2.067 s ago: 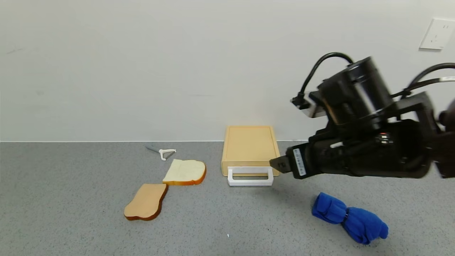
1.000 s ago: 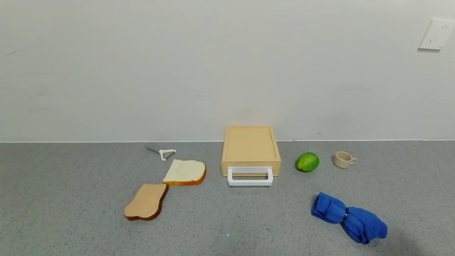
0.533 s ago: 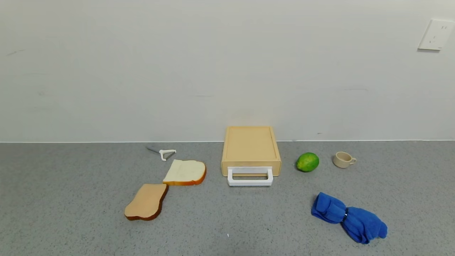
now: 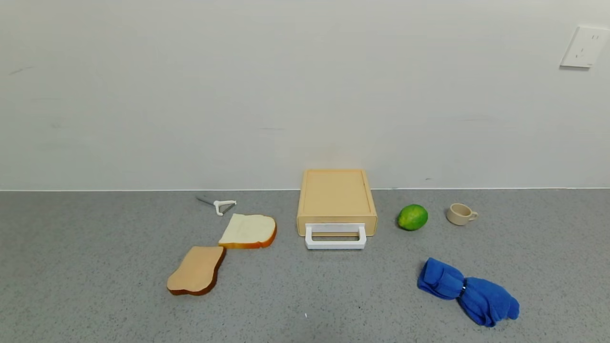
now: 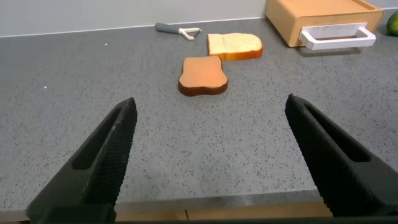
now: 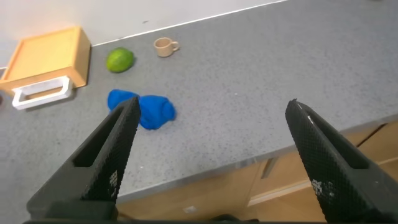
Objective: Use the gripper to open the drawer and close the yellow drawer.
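Head view: your drawer [image 4: 336, 202] sits shut on the table [image 4: 95, 286]. Wrist views: left gripper [image 5: 211, 155] and right gripper [image 6: 211, 155], jaws spread, grip nothing.

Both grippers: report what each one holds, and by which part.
Nothing is held. The left gripper and the right gripper are both open and empty, pulled back from the drawer, whose white handle is untouched.

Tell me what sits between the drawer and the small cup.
A green lime lies between the drawer and the cup, touching neither; head view shows it.
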Action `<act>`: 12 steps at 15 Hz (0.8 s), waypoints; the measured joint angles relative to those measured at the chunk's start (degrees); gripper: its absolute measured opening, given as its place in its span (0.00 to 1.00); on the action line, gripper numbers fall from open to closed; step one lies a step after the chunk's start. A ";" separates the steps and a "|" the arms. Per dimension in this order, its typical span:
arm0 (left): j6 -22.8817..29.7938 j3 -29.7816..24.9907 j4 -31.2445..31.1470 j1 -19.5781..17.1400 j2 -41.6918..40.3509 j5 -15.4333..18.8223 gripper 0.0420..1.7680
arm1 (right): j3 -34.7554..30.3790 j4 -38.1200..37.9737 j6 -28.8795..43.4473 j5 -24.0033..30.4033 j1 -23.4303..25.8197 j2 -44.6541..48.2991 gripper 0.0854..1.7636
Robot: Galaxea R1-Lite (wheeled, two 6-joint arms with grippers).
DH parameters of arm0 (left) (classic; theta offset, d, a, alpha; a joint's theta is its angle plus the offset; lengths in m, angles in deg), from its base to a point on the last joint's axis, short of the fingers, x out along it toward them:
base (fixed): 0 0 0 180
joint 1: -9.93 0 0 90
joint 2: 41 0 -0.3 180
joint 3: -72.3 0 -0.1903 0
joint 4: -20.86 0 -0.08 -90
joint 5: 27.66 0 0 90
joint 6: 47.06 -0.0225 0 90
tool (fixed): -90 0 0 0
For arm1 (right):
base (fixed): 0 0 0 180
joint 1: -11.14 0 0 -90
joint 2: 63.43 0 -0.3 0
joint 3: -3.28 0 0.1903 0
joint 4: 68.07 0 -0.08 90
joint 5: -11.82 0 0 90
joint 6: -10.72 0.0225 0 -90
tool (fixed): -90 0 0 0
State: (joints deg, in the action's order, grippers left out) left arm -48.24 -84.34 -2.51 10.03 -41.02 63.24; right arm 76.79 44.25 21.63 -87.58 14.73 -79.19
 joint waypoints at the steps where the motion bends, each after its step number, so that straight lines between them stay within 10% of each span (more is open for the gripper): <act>1: -0.02 0.00 0.00 0.00 -0.02 0.04 0.97 | -0.61 0.30 0.79 1.27 0.35 0.11 0.97; 8: 0.00 0.00 0.00 0.00 0.00 0.02 0.97 | -7.40 5.68 -4.22 6.77 -4.10 7.45 0.97; 12: -0.02 0.00 -0.02 0.01 0.00 0.04 0.97 | -21.89 22.95 -8.17 5.30 -3.69 13.48 0.97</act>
State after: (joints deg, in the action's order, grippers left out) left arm -48.27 -84.34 -2.54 10.04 -41.02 63.27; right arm 54.89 67.20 13.46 -82.27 11.03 -65.71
